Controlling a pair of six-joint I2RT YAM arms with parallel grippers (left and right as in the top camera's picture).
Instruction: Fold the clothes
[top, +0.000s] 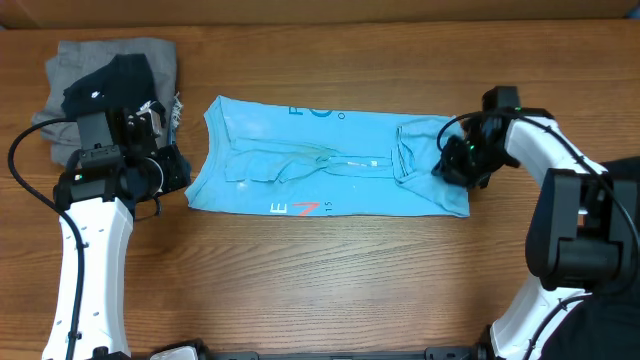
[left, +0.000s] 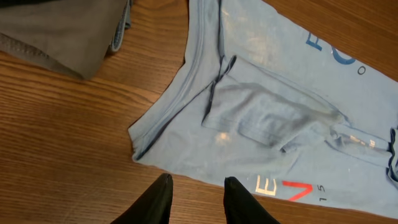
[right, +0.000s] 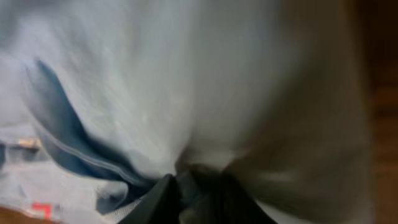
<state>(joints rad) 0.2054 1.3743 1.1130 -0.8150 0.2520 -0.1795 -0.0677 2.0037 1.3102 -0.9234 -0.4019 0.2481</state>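
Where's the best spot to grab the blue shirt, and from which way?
Probably the corner at its left end, coming in from the left across the table. The blue T-shirt lies flat, that corner's edge sits free on the wood, and the open left gripper faces it.

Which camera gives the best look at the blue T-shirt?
The overhead view: the whole blue T-shirt lies there as a long folded strip. The left wrist view shows most of it, with red lettering; the right wrist view is a blurry close-up of its cloth.
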